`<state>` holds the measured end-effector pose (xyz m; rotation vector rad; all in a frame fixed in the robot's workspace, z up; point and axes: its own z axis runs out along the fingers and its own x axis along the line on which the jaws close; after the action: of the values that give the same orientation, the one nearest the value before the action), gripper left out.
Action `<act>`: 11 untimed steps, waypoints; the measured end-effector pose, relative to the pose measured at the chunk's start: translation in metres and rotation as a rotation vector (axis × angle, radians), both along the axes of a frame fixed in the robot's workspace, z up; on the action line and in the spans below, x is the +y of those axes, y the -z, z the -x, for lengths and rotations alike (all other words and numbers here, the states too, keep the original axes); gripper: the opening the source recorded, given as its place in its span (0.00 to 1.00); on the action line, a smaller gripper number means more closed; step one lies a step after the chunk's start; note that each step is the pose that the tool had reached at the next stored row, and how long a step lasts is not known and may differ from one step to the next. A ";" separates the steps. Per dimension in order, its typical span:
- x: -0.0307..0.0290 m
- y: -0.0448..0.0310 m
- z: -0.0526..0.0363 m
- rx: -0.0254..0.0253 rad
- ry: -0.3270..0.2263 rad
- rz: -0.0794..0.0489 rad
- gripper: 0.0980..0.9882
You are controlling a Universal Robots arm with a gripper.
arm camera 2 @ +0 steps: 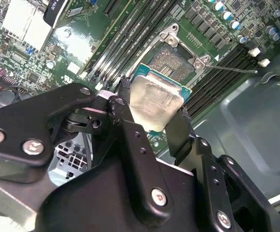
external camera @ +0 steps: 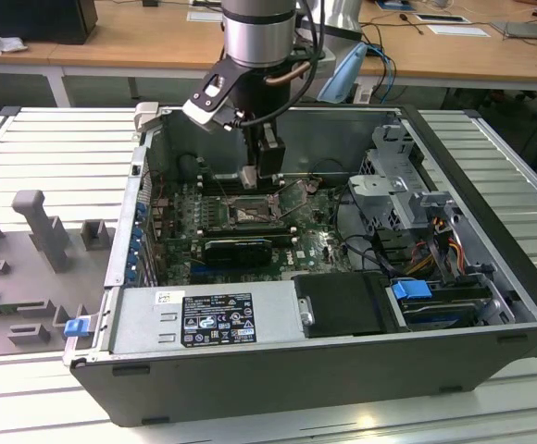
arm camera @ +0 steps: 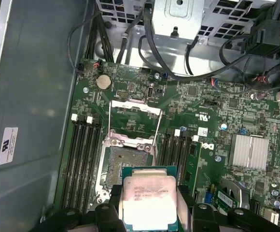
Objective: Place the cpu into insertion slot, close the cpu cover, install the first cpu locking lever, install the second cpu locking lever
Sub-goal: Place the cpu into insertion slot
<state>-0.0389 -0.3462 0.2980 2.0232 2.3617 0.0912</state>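
Wooden desk [external camera: 111,42], ribbed metal worktable [external camera: 56,148]

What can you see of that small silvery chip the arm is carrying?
The cpu is a flat square chip: a pale, dull silvery metal top with faint print, on a green board that shows as a thin border. The end effector grips it by two opposite edges between black fingers, top face up. It hangs above the motherboard, by the open insertion slot, not seated.
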 end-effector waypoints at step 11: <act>0.0005 0.0185 0.0000 0.0098 0.115 -0.001 0.48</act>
<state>-0.0389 -0.3456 0.2795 2.1590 2.2450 0.0791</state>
